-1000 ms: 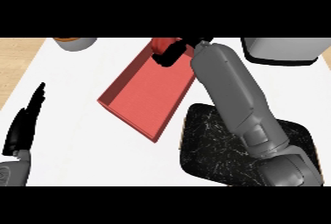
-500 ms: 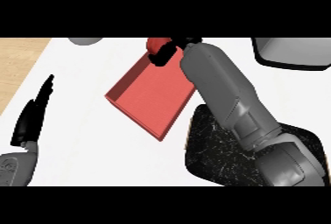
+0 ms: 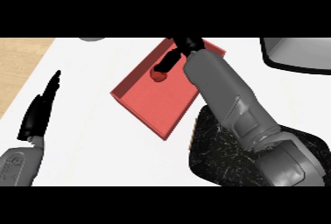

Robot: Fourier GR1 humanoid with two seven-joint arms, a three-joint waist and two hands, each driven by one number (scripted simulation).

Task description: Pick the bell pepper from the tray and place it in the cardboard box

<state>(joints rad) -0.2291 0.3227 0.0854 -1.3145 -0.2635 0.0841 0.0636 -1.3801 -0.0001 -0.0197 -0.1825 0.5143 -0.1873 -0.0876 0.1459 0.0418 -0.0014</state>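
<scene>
The bell pepper (image 3: 158,75) lies inside the red cardboard box, in its far half. The right hand (image 3: 185,44) hangs over the box's far end, just beside the pepper; whether it grasps the pepper cannot be told. The left hand (image 3: 40,111) rests well left of the box, its fingers straight and close together. A dark speckled tray (image 3: 216,157) lies by the box's near right edge.

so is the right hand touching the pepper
Cannot tell: the head view shows the right hand overlapping the pepper in the box, but hides any height gap.
</scene>
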